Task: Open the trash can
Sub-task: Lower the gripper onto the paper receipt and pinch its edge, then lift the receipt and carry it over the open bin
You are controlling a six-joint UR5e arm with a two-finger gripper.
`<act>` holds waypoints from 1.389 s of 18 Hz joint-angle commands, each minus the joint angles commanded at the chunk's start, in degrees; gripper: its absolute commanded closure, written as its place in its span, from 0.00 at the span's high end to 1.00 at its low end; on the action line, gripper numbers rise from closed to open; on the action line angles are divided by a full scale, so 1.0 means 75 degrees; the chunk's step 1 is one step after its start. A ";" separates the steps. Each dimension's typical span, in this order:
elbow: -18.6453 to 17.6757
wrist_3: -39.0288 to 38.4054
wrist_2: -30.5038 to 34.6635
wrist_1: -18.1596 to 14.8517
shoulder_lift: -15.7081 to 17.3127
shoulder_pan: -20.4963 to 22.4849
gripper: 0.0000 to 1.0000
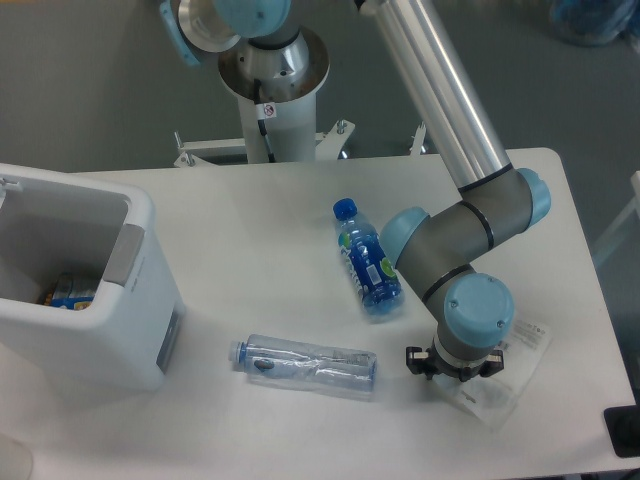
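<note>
White tabletop (260, 220) over grey floor, arm's pedestal (272, 95) at the far edge. Trash can (85, 290) at the left end of the table, partly cut off by the frame edge: top open to the camera, no lid across it, dark interior showing, some blue-labelled item (70, 290) lying at the bottom. Grey latch tab (122, 254) on the near rim, grey panel (168, 340) on the side facing the bottles. Judged from that: opening step looks done, or nearly so; where the lid has gone, not visible.

Gripper (458, 366) well apart from the can, at the right side of the table, pointing straight down and mostly hidden under the blue wrist cap (476, 308). Only small dark bits of the fingers poking out either side; spread or pinched, cannot tell. Directly beneath and just right of it, a clear plastic packet (505, 375) flat on the table, possibly touched, impossible to say.

Between gripper and can: 2 bottles. Blue-capped bottle (367, 261) with blue label lying just beside the forearm; clear crushed bottle (305, 364) lying lengthwise in the direct line toward the can.

Risks from here, as a judgement:
- Low sweep leftward: likely to knock the clear bottle, or roll the blue one with the elbow.
- Packet clinging to the fingers and being dragged along.
- Pushing on the light can's rim: sliding it off the left edge.
</note>
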 joint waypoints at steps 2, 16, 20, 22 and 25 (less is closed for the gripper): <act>0.0000 0.0035 0.0024 0.0000 0.0012 0.0000 0.00; 0.0012 0.0059 -0.0269 -0.0012 0.1100 0.0269 0.00; 0.0000 0.0374 -0.0924 -0.0012 0.1546 0.0317 0.00; -0.0012 0.0399 -0.1147 -0.0012 0.1745 0.0316 0.00; 0.0012 0.0445 -0.1370 -0.0012 0.1968 0.0281 0.00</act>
